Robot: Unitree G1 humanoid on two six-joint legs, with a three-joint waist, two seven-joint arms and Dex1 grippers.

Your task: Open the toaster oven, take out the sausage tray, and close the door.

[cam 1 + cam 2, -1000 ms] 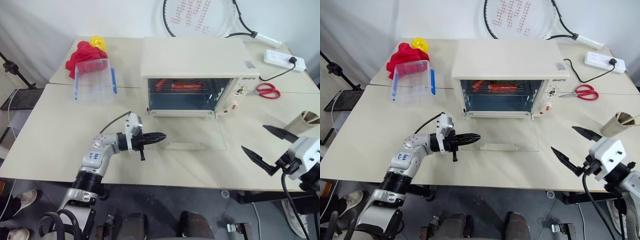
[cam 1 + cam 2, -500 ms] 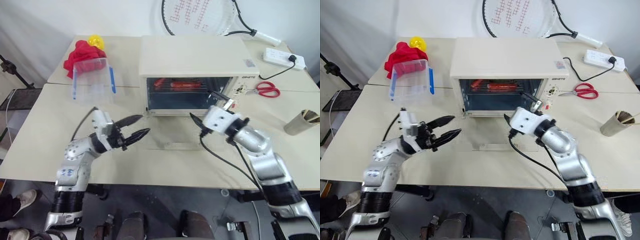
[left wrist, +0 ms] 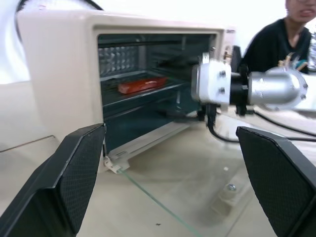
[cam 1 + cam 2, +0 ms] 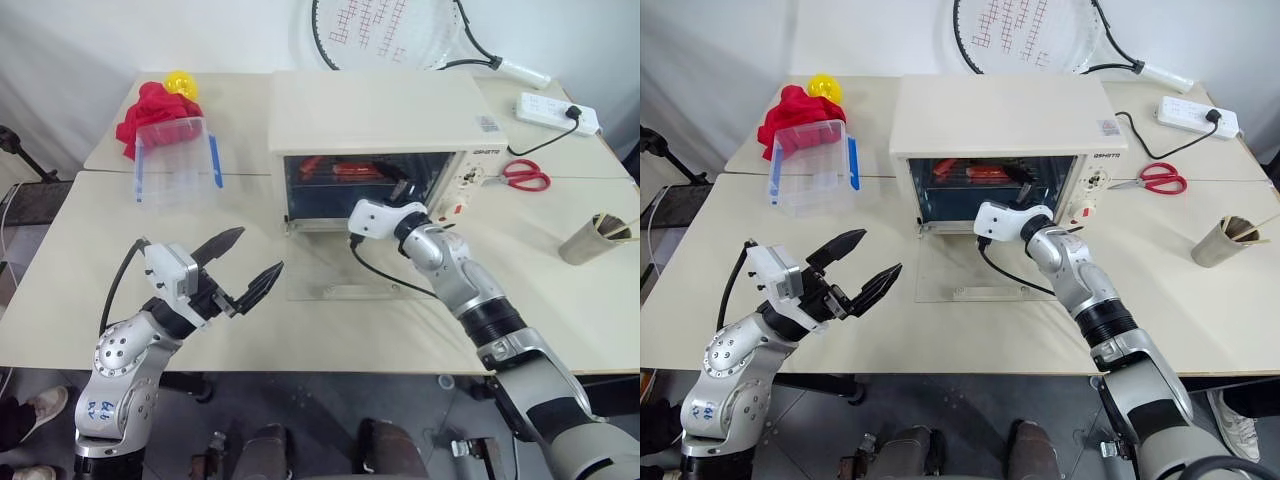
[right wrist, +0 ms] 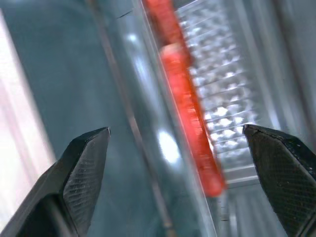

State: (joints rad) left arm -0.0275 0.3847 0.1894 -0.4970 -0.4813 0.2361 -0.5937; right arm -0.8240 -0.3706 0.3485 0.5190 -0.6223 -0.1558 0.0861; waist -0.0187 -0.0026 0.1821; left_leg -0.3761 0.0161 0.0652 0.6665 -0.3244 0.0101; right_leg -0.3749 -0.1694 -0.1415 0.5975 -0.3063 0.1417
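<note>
Door (image 4: pixel 365 265) down flat on the table, so opening's done; my right gripper (image 4: pixel 392 188) goes spread-fingered into the oven (image 4: pixel 375 140) for the tray (image 4: pixel 345 170) on its rack, left gripper (image 4: pixel 240 268) spread and empty

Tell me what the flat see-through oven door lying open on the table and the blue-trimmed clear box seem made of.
The flat see-through oven door looks like clear glass: the table shows through it, with a cream bar handle, probably plastic, at its front edge. The blue-trimmed clear box looks like thin translucent plastic, slightly cloudy, with blue clips.
</note>
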